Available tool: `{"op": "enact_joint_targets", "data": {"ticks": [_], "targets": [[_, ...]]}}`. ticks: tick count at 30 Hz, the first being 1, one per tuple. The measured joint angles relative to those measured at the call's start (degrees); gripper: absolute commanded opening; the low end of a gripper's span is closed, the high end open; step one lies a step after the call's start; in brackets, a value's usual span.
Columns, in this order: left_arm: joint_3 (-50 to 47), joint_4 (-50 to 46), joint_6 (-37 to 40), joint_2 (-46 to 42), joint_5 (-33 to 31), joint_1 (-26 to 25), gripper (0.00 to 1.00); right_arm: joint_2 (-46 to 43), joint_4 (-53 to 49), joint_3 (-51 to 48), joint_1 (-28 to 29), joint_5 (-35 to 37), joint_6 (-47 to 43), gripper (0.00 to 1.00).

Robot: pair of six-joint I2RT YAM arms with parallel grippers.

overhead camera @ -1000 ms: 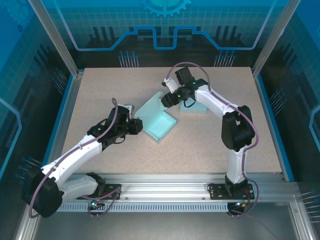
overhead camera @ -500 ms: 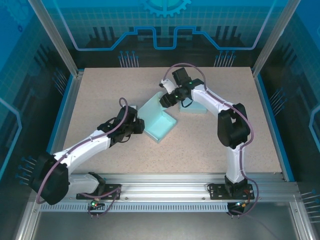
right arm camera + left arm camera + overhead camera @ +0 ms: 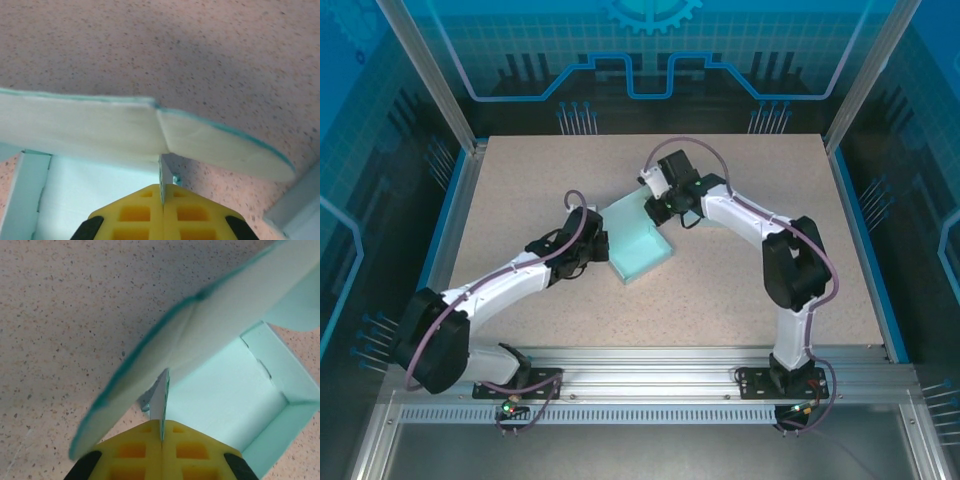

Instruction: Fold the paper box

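Top external: the left gripper (image 3: 599, 247) sits at the left edge of the pale teal paper box (image 3: 642, 252), and the right gripper (image 3: 657, 207) sits at its far edge. In the left wrist view, yellow jaws pinch a thin flap (image 3: 163, 400), with the box floor ahead-right. In the right wrist view, the jaws pinch a second flap (image 3: 161, 175) under a curved panel (image 3: 100, 127) just ahead

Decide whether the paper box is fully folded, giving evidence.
Partly folded: the paper box has walls standing, but its inside lies open and a rounded flap sticks out untucked.
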Motion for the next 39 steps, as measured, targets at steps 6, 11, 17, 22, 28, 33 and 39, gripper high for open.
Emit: {"op": "enact_joint_targets", "data": {"ticks": [6,11,17,22,28,33,39], "targets": [[3.5,0.7,0.0,4.3,-2.4,0.1,0.0,-4.1,6.8,-7.3,2.9,9.7,6.5,0.0],[5.6,2.2,0.0,7.2,-3.6,0.4,0.0,-5.3,13.2,-11.8,4.2,15.3,11.4,0.0],[5.6,3.0,-0.7,8.2,-4.2,0.6,0.0,-6.1,16.8,-14.6,6.5,20.2,15.1,0.0],[5.2,3.5,-2.8,8.1,-4.3,0.7,0.0,-7.0,18.6,-16.8,8.6,24.4,17.1,0.0],[1.6,8.1,-6.3,7.3,-4.7,0.6,0.0,-9.9,20.8,-21.9,12.5,29.6,18.9,0.0],[-0.5,10.7,-8.5,6.4,-5.1,0.2,0.0,-11.5,22.8,-24.9,14.3,31.6,19.5,0.0],[-3.7,12.6,-9.4,4.1,-6.2,-1.3,0.0,-12.9,25.9,-28.0,15.3,32.9,20.2,0.0]]}}
